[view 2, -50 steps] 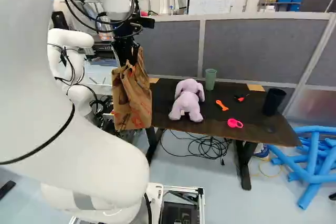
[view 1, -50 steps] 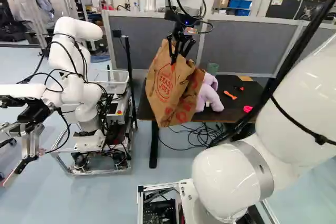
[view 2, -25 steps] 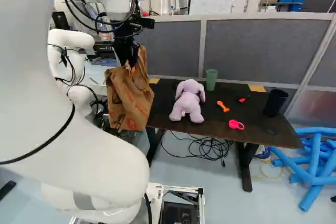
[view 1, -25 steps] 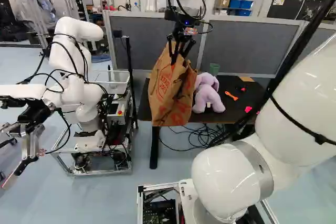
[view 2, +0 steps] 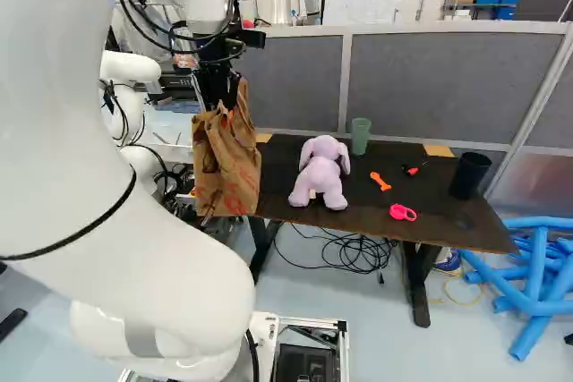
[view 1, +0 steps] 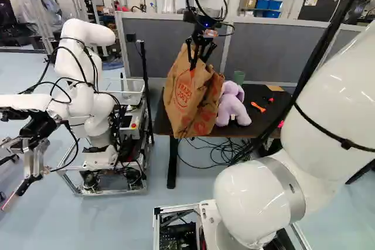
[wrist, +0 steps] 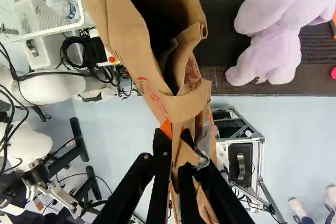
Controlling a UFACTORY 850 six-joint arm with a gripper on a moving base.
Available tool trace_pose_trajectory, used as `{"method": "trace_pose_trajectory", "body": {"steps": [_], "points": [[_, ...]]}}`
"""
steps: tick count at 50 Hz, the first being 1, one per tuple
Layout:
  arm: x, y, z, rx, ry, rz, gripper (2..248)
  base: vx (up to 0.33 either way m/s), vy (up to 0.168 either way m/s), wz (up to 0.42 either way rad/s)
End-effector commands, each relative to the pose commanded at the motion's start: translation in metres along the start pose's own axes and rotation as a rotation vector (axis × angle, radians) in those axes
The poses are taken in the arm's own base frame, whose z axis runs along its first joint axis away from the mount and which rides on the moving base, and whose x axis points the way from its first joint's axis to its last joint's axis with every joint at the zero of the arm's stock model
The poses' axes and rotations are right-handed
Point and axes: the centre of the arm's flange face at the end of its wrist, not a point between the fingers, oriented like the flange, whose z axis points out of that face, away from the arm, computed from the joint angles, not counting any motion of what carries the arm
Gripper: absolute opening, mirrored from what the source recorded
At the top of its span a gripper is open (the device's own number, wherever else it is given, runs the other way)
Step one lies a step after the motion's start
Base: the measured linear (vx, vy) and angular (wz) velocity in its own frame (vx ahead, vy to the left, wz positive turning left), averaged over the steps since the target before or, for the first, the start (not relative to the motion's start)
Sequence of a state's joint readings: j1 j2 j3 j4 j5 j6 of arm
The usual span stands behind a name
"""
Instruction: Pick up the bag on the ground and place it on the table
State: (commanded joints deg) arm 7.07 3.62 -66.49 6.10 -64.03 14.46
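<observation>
High at the table's left end, my gripper (view 1: 198,57) is shut on the paper bag (view 1: 186,99). The bag hangs upright from its top edge, slightly tilted. In the right base view the brown bag (view 2: 226,167) overlaps the left end of the dark table (view 2: 358,203); whether its bottom touches the tabletop I cannot tell. The wrist view shows the gripper (wrist: 176,136) with folded paper of the bag (wrist: 128,35) pinched between its fingers, an orange pad (wrist: 166,128) against it. The bag's mouth gapes ahead of the fingers.
On the table stand a lilac plush toy (view 2: 320,172) close beside the bag, a green cup (view 2: 360,135) and a black cup (view 2: 469,174), with small orange and pink items. Another robot (view 1: 88,86) is at the left. Grey partitions (view 2: 448,82) rise behind.
The hanging bag has swung and turned a little in the grip. My arm's near links have shifted slightly, while the gripper has barely moved. The base has stayed put.
</observation>
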Motion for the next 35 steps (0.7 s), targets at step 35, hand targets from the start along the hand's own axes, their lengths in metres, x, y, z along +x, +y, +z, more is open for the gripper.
{"method": "trace_pose_trajectory", "body": {"steps": [35], "points": [[0.053,-0.009,0.004,0.0,0.004,0.014,21,0.0,0.0,0.0]]}}
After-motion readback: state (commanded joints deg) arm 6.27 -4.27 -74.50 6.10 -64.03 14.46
